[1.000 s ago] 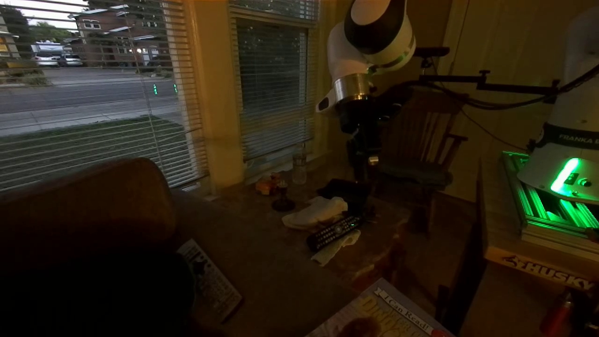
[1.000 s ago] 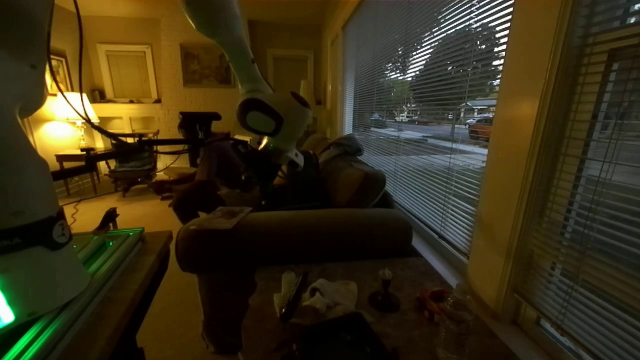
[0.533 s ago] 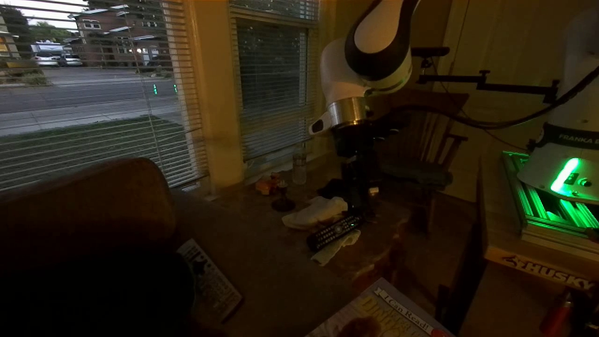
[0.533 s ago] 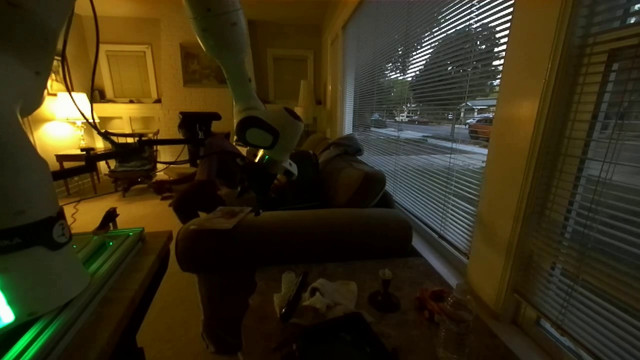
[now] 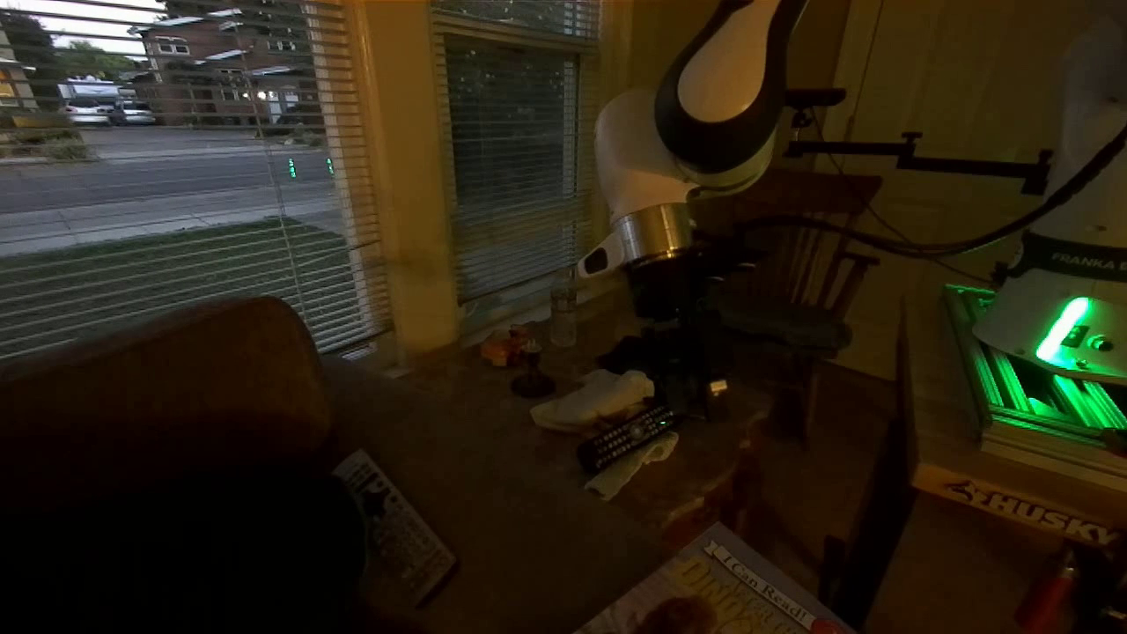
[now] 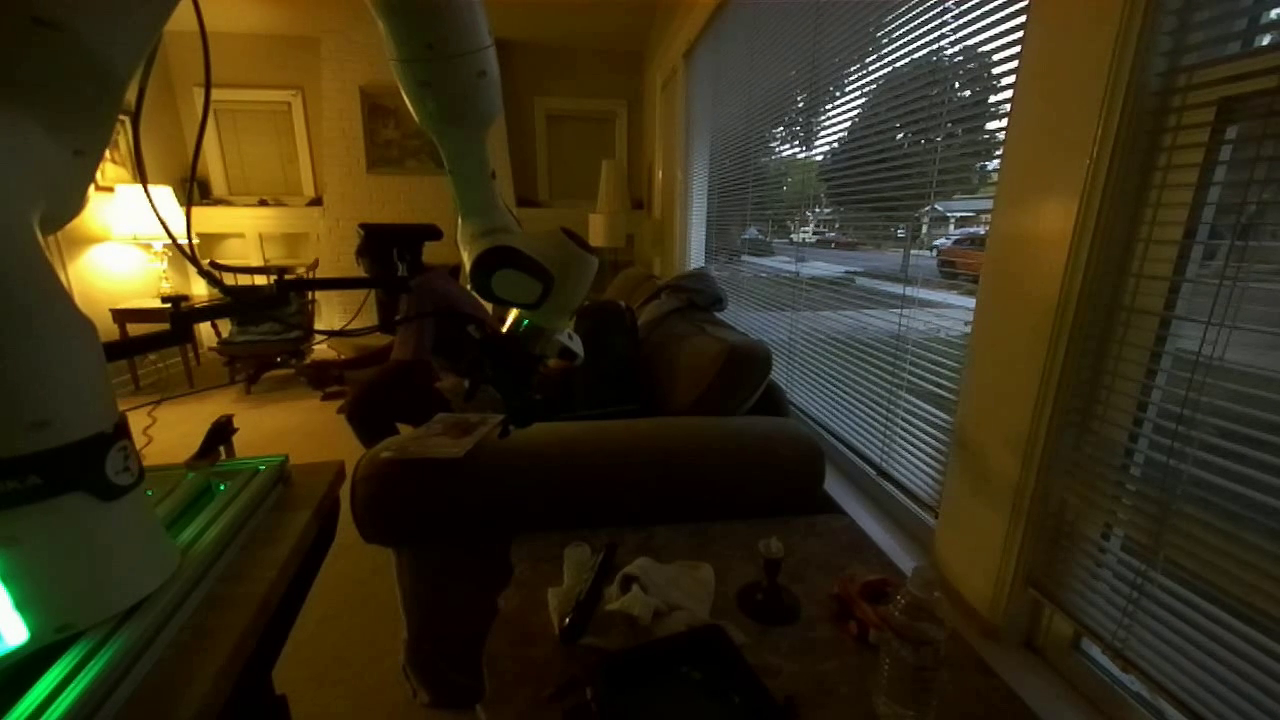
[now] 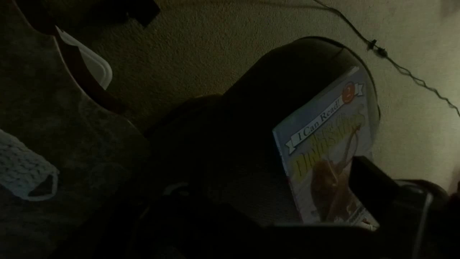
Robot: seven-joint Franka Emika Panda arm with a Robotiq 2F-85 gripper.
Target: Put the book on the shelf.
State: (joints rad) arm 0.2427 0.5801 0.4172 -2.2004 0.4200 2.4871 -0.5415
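The book [image 5: 713, 590] is thin and flat, with a pale cover and a red-brown dinosaur picture. It lies on the end of the sofa arm [image 6: 640, 470], where an exterior view shows it whole [image 6: 452, 434]. In the wrist view the book [image 7: 329, 154] lies mostly toward the right finger, which covers part of it. My gripper [image 7: 278, 171] is open and holds nothing visible; its left finger is very dark. In an exterior view the gripper [image 6: 512, 415] is low beside the book's edge. Contact cannot be told. No shelf can be clearly made out nearby.
The side table holds a remote [image 5: 629, 438], a white cloth [image 5: 594, 401], a candle holder [image 5: 533, 379], a bottle [image 5: 563, 317], an orange toy [image 5: 504, 348] and a dark tray [image 6: 690, 670]. A whitish printed item [image 5: 401, 533] leans on the sofa. Window blinds [image 6: 850, 250] stand alongside.
My arm and gripper have come down toward the sofa arm, and the arm has shifted left in an exterior view, nearer the book. The book has not moved.
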